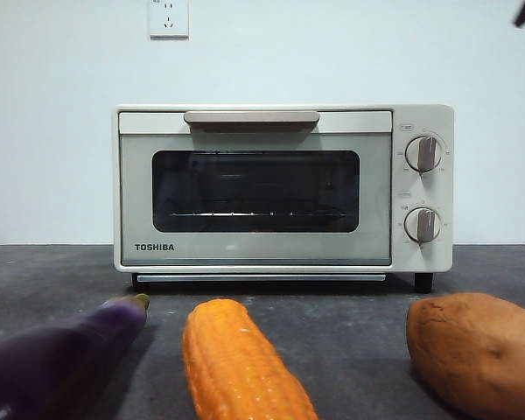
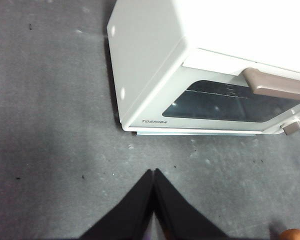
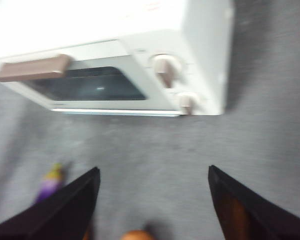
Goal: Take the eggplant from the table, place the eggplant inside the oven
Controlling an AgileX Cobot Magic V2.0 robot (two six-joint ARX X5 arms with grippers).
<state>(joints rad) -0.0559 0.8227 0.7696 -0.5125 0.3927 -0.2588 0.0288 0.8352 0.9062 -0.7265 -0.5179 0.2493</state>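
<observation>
The eggplant (image 1: pixel 61 354) lies on the table (image 1: pixel 350 324) before the closed oven (image 1: pixel 280 188), glossy, probably slippery, best grasped mid-body; left gripper (image 2: pixel 154 172) clenched empty, right gripper (image 3: pixel 154 172) spread wide

this looks like a lab or test bench set up to imitate a kitchen, not a real one. a toaster oven (image 1: pixel 283 187) stands alone on a bare dark grey table (image 1: pixel 350 324) against a plain white wall (image 1: pixel 52 131) with a single power socket (image 1: pixel 169 17). an eggplant (image 1: pixel 61 359), a corn cob (image 1: pixel 241 363) and a sweet potato (image 1: pixel 477 350) lie in a row in front.
</observation>
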